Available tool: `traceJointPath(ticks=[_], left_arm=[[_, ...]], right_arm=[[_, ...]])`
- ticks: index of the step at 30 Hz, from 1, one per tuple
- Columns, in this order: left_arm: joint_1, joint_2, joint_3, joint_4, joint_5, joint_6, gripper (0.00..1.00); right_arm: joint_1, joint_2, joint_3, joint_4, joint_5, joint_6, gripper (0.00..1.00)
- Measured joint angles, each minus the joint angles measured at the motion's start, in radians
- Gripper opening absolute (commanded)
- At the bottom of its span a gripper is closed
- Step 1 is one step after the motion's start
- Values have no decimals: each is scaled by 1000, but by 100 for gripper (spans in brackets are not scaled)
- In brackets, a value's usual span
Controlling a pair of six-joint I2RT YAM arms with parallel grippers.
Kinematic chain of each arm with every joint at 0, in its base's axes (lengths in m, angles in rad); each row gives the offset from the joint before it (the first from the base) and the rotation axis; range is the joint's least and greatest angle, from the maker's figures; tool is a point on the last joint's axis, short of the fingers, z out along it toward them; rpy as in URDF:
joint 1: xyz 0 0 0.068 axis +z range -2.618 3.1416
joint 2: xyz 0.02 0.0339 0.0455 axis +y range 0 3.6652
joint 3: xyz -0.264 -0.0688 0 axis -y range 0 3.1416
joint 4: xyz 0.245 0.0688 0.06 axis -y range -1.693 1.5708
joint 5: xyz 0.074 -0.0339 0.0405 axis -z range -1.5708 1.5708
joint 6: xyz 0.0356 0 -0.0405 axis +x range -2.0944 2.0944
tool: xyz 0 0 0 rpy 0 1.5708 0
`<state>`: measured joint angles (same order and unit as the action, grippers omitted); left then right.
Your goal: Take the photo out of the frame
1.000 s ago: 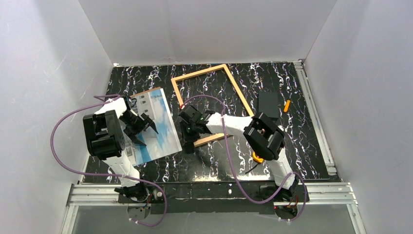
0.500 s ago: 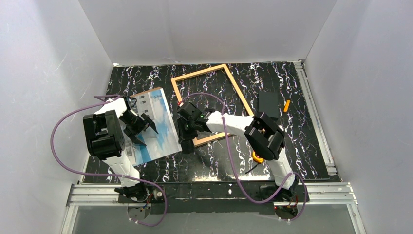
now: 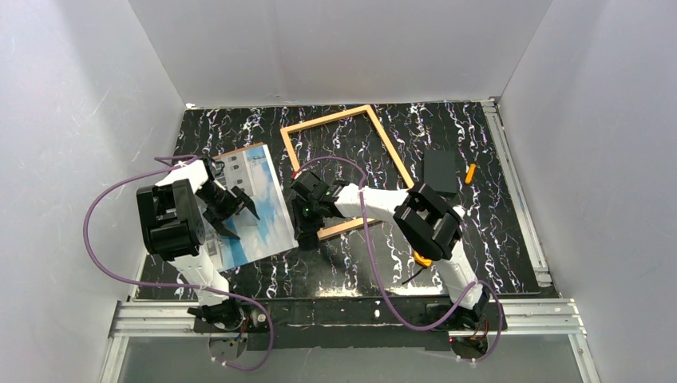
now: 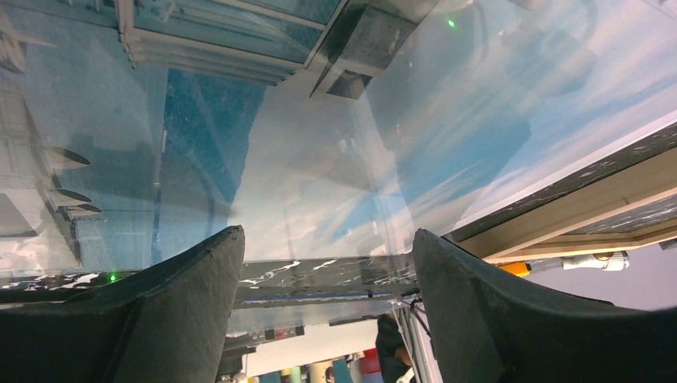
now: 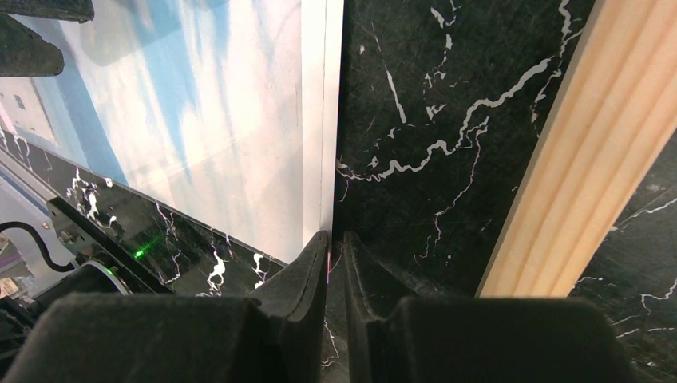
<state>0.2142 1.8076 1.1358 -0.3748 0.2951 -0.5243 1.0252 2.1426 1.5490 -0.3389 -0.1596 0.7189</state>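
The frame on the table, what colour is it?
The frame is light orange wood, clearest in the top external view.

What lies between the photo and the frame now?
Bare marbled table, plus the right gripper at the edge of the photo; the right wrist view shows it.

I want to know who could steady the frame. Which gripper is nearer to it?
Right. The right gripper sits just left of the frame's near left corner, at the photo's right edge. The left gripper hangs over the photo, farther from the frame.
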Motion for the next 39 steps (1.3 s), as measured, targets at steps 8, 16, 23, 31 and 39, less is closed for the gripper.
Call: traceJointPath(ticks=[8,16,23,31,39], left_arm=[[0,0,0,0,0,0,76],[0,0,0,0,-3,0,76],[0,3,0,-1,-10,0,76],[0,19,0,-6,-19,0,76],[0,21,0,-11,-24,0,76]], right_arm=[[0,0,0,0,1,1,15],[2,2,0,-1,3,0,15],[26,24,66,-78,74,-24,15],[59,36,111,-135,176,-47,15],[52,37,99,-105,114,-34,20]])
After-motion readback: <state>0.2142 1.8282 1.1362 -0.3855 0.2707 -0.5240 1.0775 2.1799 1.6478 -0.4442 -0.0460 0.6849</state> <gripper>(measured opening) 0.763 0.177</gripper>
